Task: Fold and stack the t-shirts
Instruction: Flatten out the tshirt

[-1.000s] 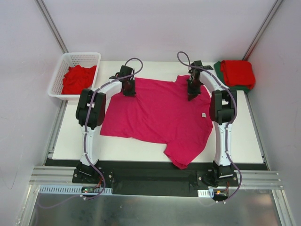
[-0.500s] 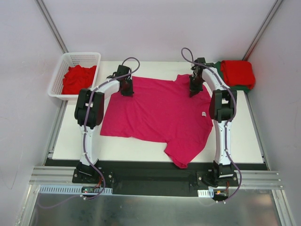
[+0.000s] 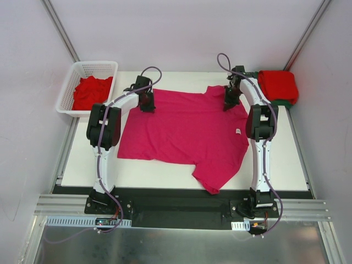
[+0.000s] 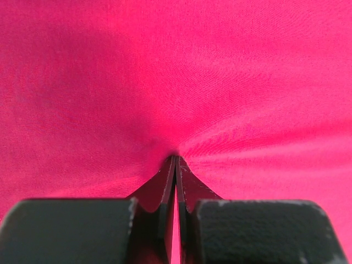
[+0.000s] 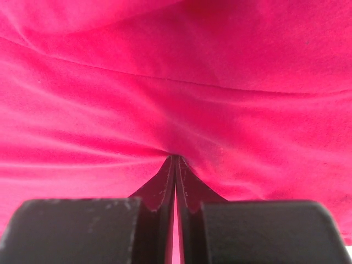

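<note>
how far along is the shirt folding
Done: a red shirt lies folded on a green shirt, far right. In hand: the left gripper and right gripper pinch the far part of the flat pink shirt. Left: fold and stack it, then the red cloth in the basket.

White table (image 3: 286, 159): pink t-shirt (image 3: 187, 132) spread mid-table, dark green shirt (image 3: 286, 103) far-right corner, basket (image 3: 93, 67) far-left corner.
</note>
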You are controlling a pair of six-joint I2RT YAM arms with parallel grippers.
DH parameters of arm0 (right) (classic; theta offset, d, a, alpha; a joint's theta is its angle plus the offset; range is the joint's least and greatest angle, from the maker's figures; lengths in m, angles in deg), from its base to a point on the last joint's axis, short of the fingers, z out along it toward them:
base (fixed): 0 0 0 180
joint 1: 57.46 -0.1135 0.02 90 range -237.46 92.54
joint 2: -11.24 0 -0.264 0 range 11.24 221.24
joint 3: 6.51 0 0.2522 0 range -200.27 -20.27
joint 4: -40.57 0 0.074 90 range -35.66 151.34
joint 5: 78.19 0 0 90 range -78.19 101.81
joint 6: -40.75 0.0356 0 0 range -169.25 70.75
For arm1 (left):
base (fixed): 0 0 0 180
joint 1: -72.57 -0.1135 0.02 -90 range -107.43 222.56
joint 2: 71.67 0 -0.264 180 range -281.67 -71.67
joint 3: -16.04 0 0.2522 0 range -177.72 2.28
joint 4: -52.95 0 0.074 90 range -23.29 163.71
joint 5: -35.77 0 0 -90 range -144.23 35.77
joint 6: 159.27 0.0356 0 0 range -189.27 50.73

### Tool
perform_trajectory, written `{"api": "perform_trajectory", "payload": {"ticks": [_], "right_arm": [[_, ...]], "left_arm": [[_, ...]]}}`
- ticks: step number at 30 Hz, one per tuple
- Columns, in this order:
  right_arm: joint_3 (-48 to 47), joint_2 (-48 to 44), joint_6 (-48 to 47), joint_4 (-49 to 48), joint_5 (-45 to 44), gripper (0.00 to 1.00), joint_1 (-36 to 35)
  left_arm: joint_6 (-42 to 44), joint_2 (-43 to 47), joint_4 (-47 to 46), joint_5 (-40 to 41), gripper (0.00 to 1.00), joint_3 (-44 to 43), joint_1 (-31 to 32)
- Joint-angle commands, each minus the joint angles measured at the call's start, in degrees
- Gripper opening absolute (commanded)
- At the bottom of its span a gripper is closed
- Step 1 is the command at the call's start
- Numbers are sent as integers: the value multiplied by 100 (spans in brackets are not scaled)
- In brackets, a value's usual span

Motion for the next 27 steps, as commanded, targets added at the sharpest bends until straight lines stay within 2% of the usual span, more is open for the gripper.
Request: {"api": "perform_trajectory", "payload": {"ticks": [1, 9, 17, 18, 19, 23, 27], "right_arm": [[-308, 187, 44, 59, 12, 3, 171], [-703, 406, 386, -81, 337, 3, 479], [-590, 390, 528, -336, 794, 1, 699], [-485, 285, 493, -545, 829, 1, 699], [21, 136, 406, -748, 829, 1, 673], [1498, -1250, 369, -1978, 750, 1, 620], [2100, -2112, 308, -2647, 663, 4, 611]], "left_arm": [[-12, 25, 467, 178, 0, 82, -108], [-30, 43, 493, 178, 0, 108, -116], [-48, 25, 494, 213, 0, 73, -116], [-56, 25, 485, 187, 0, 55, -125], [-56, 34, 476, 169, 0, 47, -125], [-30, 209, 371, 169, 0, 46, -116], [-30, 621, 186, 178, 0, 38, -99]]}}
